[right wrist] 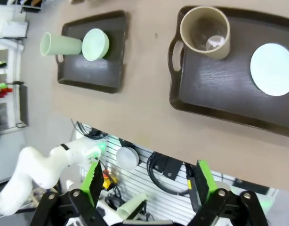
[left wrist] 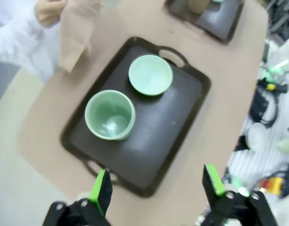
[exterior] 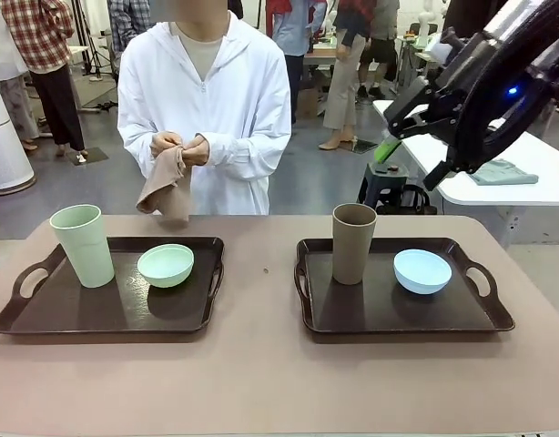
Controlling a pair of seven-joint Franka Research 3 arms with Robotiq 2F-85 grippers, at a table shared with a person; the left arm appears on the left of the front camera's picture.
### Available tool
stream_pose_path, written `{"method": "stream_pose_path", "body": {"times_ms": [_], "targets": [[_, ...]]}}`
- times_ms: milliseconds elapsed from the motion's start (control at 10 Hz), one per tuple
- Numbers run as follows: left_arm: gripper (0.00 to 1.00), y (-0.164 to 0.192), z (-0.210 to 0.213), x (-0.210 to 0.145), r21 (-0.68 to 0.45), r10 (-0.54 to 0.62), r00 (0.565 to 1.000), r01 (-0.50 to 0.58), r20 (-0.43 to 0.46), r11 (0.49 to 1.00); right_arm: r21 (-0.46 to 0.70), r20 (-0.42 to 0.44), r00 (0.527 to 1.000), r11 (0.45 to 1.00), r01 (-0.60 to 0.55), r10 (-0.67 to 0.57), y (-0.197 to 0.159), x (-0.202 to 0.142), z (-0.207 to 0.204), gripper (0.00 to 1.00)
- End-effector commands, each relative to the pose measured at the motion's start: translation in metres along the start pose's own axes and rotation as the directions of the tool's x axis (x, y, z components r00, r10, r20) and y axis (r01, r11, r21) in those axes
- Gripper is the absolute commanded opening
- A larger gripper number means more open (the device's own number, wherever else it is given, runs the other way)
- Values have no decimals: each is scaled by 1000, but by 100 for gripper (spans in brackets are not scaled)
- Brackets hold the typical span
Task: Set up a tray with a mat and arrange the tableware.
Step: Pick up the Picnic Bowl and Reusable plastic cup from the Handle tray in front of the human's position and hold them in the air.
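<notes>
Tableware sits in two pairs on two trays. The tall mint green matte plastic tumbler [exterior: 82,244] stands upright at the far left of the left dark brown rectangular tray [exterior: 106,312], which has cut-out handles at both ends. The small round mint green bowl [exterior: 166,265] rests just beside the tumbler, toward the tray's right side, with a narrow gap between them.

The tall brown handleless tumbler [exterior: 353,242] stands upright at the far left of the right dark brown tray [exterior: 398,312]. The small pale blue round bowl [exterior: 422,270] lies to its right, apart from it. All four vessels are empty. The trays lie side by side on the pinkish-brown table [exterior: 261,382], with a bare strip of tabletop between them.

At the far side, behind the left tray, a person in a white hooded jacket holds a folded tan cloth mat [exterior: 167,193] in both hands [exterior: 179,146] at chest height. The mat hangs down above the table's far edge, clear of both trays.

The left gripper [left wrist: 156,183] hovers above the near handle end of the left tray, its green-padded fingers spread wide with nothing between them. The right gripper [right wrist: 148,181] is also spread wide and empty, high over the table's near edge by the right tray. In the front view the right arm is raised at upper right, and a small blue light glows on it.
</notes>
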State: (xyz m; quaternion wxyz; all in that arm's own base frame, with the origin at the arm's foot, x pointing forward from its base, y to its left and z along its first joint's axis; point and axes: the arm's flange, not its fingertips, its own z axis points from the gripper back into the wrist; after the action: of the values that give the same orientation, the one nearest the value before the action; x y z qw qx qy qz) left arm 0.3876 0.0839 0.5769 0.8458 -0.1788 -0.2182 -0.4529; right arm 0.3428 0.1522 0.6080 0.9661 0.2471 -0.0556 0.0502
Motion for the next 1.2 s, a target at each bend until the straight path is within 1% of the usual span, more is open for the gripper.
{"method": "stream_pose_path", "body": {"times_ms": [0,100,200,300,400,500,700,800,900,1100], "targets": [[100,37,-9,-5,-107,-166,980,178,107,978,-110,-68,997,993,-43,35,49,33,-20,100],[100,45,-19,-8,-149,-217,969,233,118,961,-159,-104,993,984,-79,62,74,48,-32,100],[100,51,-29,-12,-206,-232,961,260,149,943,-192,-145,986,976,-107,80,95,59,-47,100],[100,65,-36,-17,-289,-253,953,292,167,912,-225,-171,982,968,-113,75,116,75,-67,100],[100,74,-43,-26,-329,-268,949,311,168,892,-256,-193,980,961,-101,52,130,90,-86,100],[100,84,-42,-32,-384,-299,936,349,185,855,-282,-209,977,955,-97,38,144,106,-102,100],[100,99,-53,-42,-415,-411,892,452,189,790,-331,-240,971,939,-93,11,157,135,-133,100],[100,102,-59,-44,-366,-422,886,463,191,807,-346,-249,968,933,-99,10,163,142,-147,100],[100,104,-62,-44,-330,-409,887,460,215,824,-356,-248,969,929,-102,12,168,147,-158,100],[100,105,-71,-47,-272,-388,889,447,245,852,-356,-250,968,928,-111,20,165,148,-169,100]]}}
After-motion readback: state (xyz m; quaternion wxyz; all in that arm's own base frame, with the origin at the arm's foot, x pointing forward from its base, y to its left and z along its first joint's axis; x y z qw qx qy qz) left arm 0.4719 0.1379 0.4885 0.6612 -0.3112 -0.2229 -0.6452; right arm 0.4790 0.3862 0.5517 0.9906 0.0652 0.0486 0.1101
